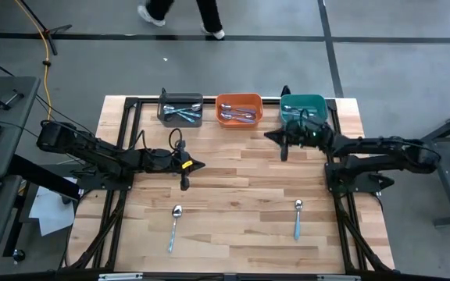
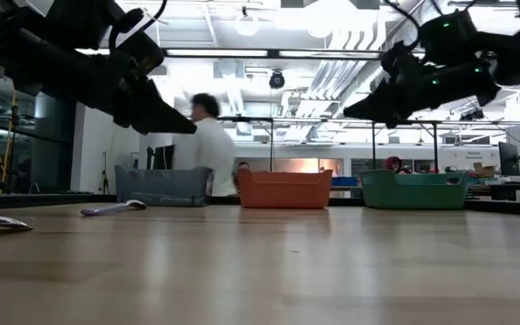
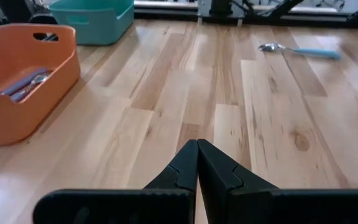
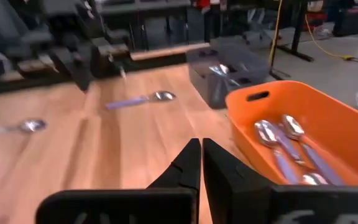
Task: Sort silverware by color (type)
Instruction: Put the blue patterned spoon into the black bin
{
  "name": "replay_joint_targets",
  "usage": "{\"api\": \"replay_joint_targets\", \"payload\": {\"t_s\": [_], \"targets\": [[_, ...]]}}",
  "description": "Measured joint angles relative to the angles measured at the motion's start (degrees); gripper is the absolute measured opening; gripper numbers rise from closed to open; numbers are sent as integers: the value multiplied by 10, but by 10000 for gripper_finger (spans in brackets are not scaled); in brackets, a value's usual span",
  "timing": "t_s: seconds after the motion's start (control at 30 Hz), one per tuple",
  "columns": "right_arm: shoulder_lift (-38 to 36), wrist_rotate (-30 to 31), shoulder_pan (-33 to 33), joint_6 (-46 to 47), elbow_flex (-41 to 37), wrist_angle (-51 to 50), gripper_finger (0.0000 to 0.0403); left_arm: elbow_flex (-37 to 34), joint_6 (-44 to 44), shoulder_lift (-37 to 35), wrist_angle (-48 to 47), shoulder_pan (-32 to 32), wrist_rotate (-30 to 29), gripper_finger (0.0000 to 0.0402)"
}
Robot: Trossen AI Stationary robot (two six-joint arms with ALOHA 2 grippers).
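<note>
Three spoons lie flat on the wooden table: one with a lavender handle under my left arm, one with a pale lavender handle (image 1: 174, 226) at the near left, which also shows in the right wrist view (image 4: 138, 99), and one with a blue handle (image 1: 297, 218) at the near right, which also shows in the left wrist view (image 3: 300, 51). More spoons lie in the grey bin (image 1: 180, 109) and the orange bin (image 1: 238, 109). My left gripper (image 1: 200, 164) is shut and empty above the table's middle left. My right gripper (image 1: 269, 136) is shut and empty in front of the teal bin (image 1: 303, 103).
The three bins stand in a row along the far edge: grey, orange (image 4: 303, 137), teal (image 3: 92, 18). The right arm covers part of the teal bin. Bare wood lies between the grippers and the near spoons. A person walks beyond the far edge (image 2: 208, 144).
</note>
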Motion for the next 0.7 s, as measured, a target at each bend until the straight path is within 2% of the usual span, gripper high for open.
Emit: {"api": "replay_joint_targets", "payload": {"t_s": [0.17, 0.3, 0.47, 0.7], "targets": [[0, 47, 95, 24, -26, 37, 0, 20, -19, 0, -77, -26, 2, 3], [0, 111, 169, 10, -32, 35, 0, 78, -74, 0, -229, -77, -13, 3], [0, 183, 237, -10, -33, 35, 0, 173, -197, 0, -441, -161, -43, 3], [0, 205, 277, -13, -33, 33, 0, 258, -451, 0, -633, -266, -60, 9]]}}
